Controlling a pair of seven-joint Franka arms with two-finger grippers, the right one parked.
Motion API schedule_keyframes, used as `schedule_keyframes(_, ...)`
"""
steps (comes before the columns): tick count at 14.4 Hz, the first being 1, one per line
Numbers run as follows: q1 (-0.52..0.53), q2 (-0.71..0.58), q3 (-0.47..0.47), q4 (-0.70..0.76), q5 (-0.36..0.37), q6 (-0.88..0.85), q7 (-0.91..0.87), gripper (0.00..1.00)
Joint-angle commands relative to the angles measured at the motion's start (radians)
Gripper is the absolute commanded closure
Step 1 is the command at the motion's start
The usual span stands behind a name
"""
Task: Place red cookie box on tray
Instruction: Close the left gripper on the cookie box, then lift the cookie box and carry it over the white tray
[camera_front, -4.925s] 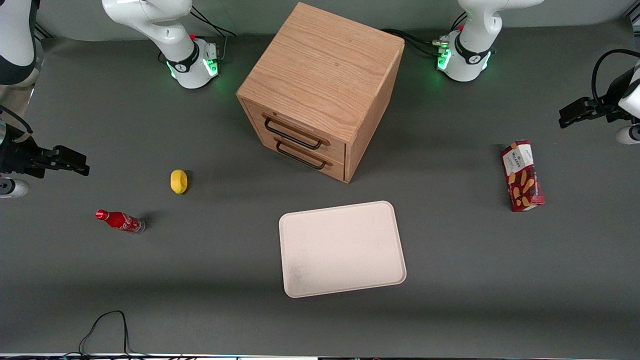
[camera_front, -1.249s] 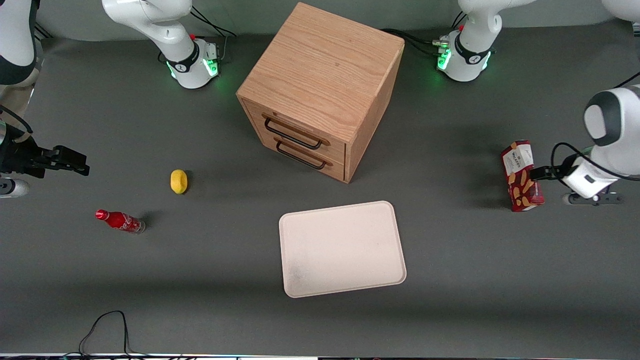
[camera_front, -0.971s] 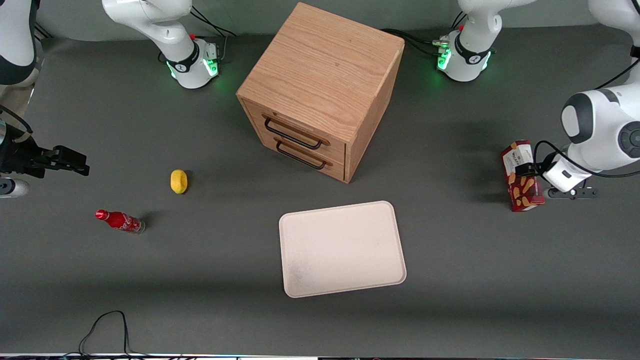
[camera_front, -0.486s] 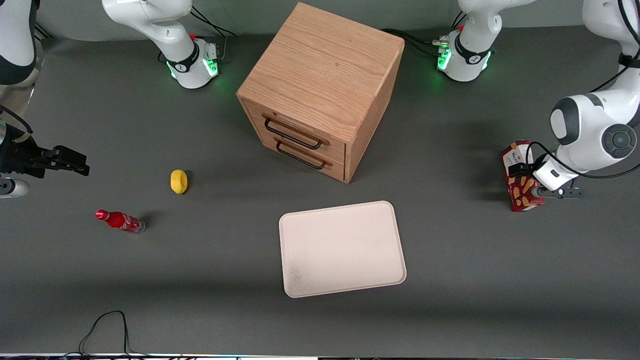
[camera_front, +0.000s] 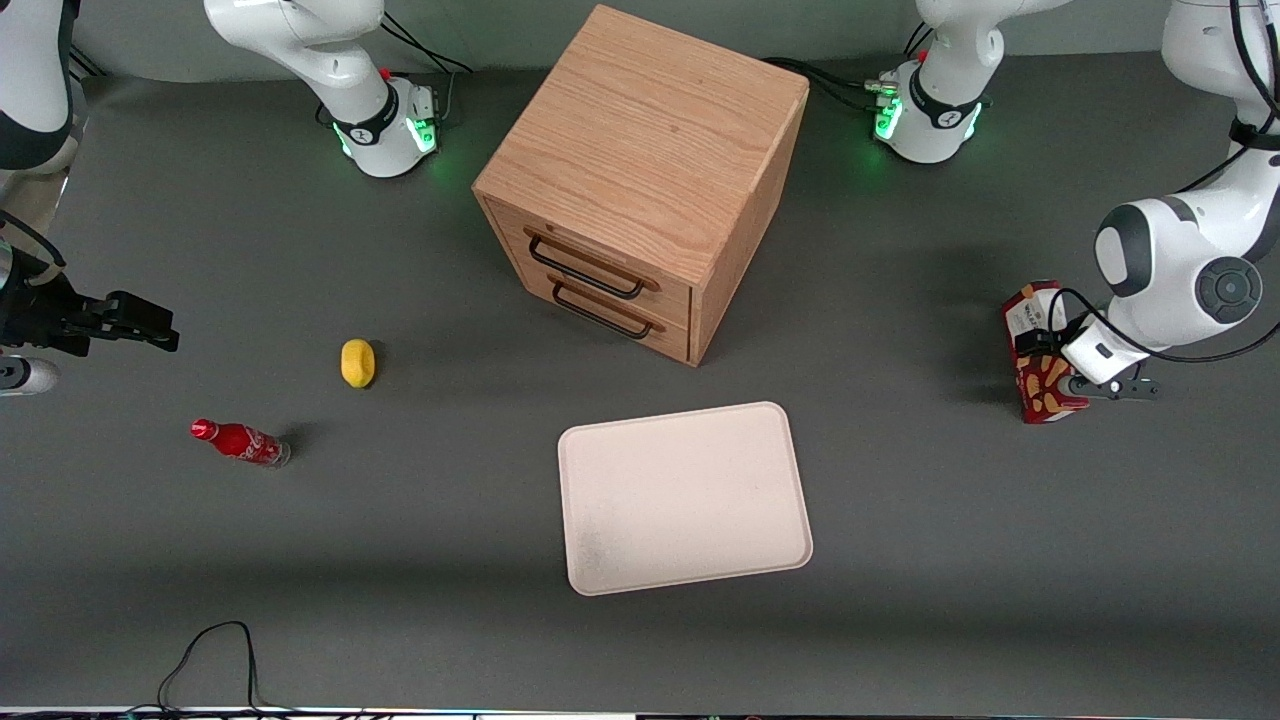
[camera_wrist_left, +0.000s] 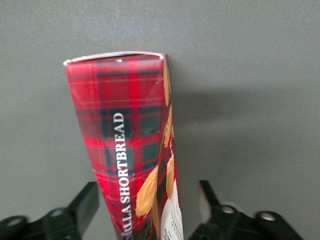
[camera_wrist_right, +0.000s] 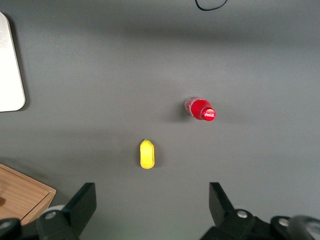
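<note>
Lying empty near the table's middle, the tray (camera_front: 685, 497) is seen well apart from the red cookie box (camera_front: 1040, 355), which is straddled on the table by the spread-fingered gripper (camera_wrist_left: 148, 212), not yet clamped.

Front view high overhead, wrist views close, facing down
</note>
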Motion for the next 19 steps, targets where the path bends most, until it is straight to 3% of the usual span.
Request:
schedule_keyframes(1, 0.014, -0.022, 0.003, -0.013, 0.007, 0.000, 0.042, 1.00)
schedule_keyframes(11, 0.020, -0.050, 0.001, 0.022, 0.007, -0.074, 0.055, 1.00)
schedule_keyframes(16, 0.013, -0.180, -0.013, 0.258, 0.005, -0.497, 0.023, 1.00)
schedule_keyframes(19, 0.011, -0.194, -0.049, 0.553, 0.011, -0.859, -0.069, 1.00)
